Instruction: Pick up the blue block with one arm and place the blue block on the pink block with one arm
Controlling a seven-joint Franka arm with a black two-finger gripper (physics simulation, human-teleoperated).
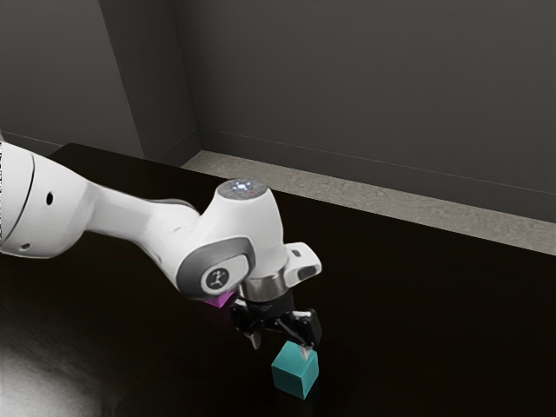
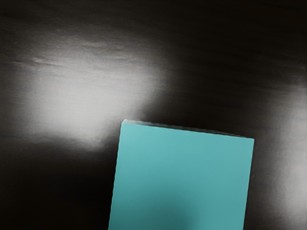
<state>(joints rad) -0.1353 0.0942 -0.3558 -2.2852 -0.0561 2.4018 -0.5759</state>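
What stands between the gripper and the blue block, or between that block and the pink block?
Nothing visible does. The open gripper hangs just above the blue block, nothing between them. The pink block sits nearby, partly hidden behind the arm's wrist, and no other object shows on the table between the blocks.

The white seven-joint arm (image 1: 113, 217) extended from the exterior view's left toward its right, sloping downward along its thick forearm. At the rounded grey-and-white wrist joint (image 1: 230, 256) it bent sharply down. Beneath that joint hung the black two-finger gripper (image 1: 280, 346), pointing downward with a slight tilt, its fingers (image 1: 306, 334) spread wide apart.
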